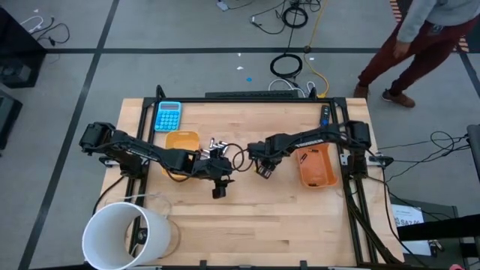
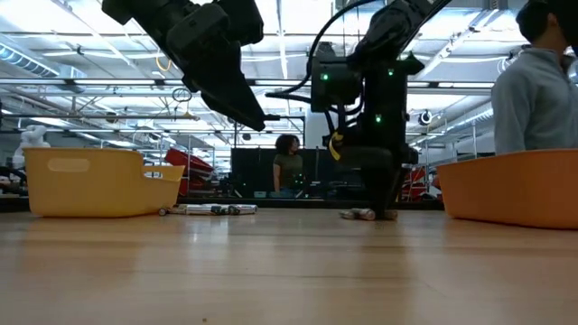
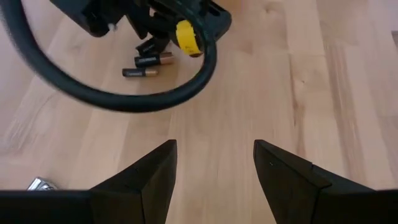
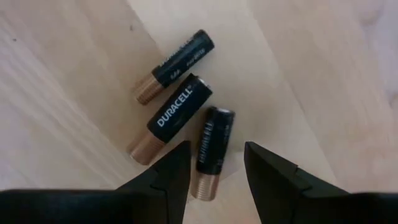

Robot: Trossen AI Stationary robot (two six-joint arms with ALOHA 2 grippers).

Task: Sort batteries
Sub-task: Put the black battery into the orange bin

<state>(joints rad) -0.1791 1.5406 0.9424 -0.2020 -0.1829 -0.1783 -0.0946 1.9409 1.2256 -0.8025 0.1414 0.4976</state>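
Wooden table (image 1: 247,217) holds a yellow tray and an orange tray (image 1: 182,141) (image 1: 316,166), the orange one with a few batteries in it.

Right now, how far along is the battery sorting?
Done: a few batteries are in the orange tray. In hand: the right gripper, open, sits low over three black-and-copper batteries, one between its fingers, not yet gripped. The left gripper hangs open and empty above the table. Left: those three, plus a loose cluster beside the yellow tray.

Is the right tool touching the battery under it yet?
Cannot tell. In the right wrist view the open right tool straddles the nearest battery, but hides any contact.
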